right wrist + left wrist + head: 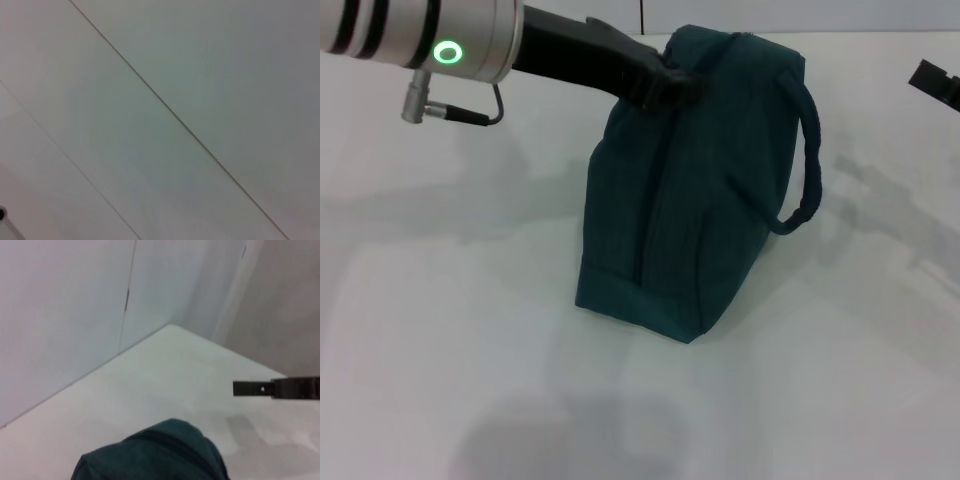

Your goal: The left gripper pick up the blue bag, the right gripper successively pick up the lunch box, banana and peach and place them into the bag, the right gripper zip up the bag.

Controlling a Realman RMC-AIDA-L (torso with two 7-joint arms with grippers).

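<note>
1. The left arm (420, 40) reaches in from the upper left of the head view, stretched across the white table (440, 300) toward the middle, with a green ring light glowing on its silver wrist.
2. The left gripper (670, 80) is pressed against the upper left corner of the blue bag (690, 200); its fingers are closed on the fabric there, gripping the bag's top edge.
3. The bag stands upright on the table near the centre, its base resting on the surface, its zipper seam running down the near side, and its handle (807, 150) looping out on the right.
4. In the left wrist view, the top of the bag shows at the lower edge.
5. The right gripper (938, 82) sits at the far right edge of the head view, well apart from the bag; whether it is open cannot be told.
</note>
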